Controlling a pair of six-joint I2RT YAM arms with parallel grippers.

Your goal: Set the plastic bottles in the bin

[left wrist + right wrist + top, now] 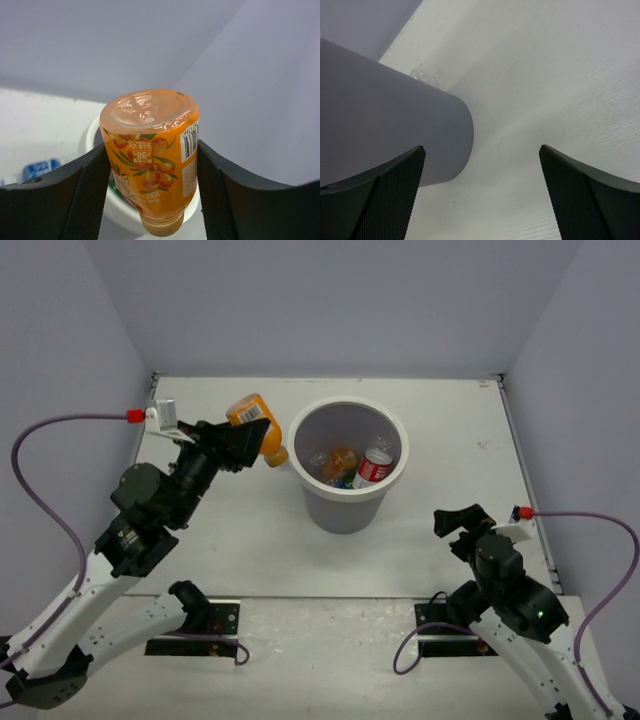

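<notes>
The left gripper squeezes an orange bottle at upper left of centre. Its cap points at the bin just beside it, ready to drop in. The right gripper, lower right, is spread wide and holds nothing.

orange bottle label: "100" | barcode beside it | remaining print unreadable

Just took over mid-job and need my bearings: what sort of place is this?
Probably a lab robot cell, not a home: plain pale walls box in a white table, where a grey bin holds drink bottles.
</notes>
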